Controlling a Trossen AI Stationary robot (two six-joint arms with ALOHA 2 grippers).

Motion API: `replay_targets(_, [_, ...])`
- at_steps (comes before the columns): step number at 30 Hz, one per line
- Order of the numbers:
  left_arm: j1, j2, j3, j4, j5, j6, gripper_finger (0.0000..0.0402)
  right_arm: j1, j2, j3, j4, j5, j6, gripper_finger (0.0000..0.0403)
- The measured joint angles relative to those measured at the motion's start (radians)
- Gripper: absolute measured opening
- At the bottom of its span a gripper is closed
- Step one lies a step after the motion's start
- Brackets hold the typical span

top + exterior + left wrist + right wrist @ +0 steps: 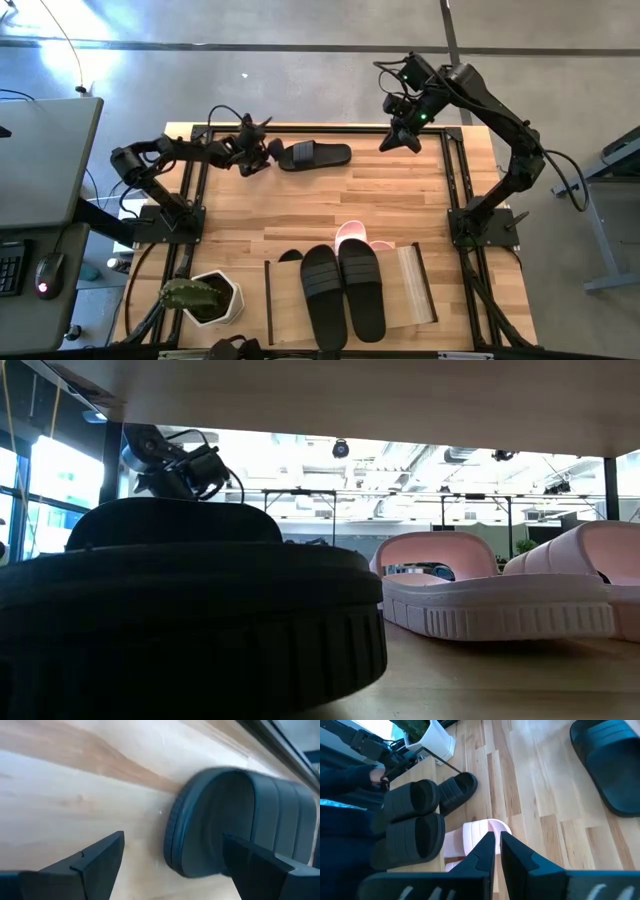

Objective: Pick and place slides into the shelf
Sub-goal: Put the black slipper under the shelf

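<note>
From above, your table (400,205) is a light-wood top ringed by a dark frame. At the near left corner a white plant pot (215,297) sits close to the edge. Further back on the left, your left gripper (268,155) is low over the wood near the far edge, its fingers spread wide and holding nothing; a single black slide (315,155) lies flat just beside it, toe end toward the fingertips. In the left wrist view that toe sits partly between the two fingers, closer to one of them, and you cannot tell whether it touches. Open bare wood runs from there across the middle of the table. Toward the near edge at centre stands the shelf (420,290), with a pair of black slides (343,293) lying side by side on its top panel, heels overhanging the near side. The toe of another black slide (290,257) and the pink slides (352,236) poke out from under the shelf's far edge. At the far right corner your right gripper (397,141) hangs above the table, fingers closed together and empty, well apart from everything.
</note>
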Motion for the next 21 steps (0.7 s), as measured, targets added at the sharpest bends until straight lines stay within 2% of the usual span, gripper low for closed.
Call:
replay_targets(10, [-0.015,0.059,0.006,0.078,0.021,0.0,0.0317,0.0,0.0,0.0,0.03,0.0,0.0,0.0021])
replay_targets(21, [-0.016,0.098,0.052,0.089,0.04,0.007,0.0317,0.0,0.0,0.0,0.038,0.0,0.019,0.0021])
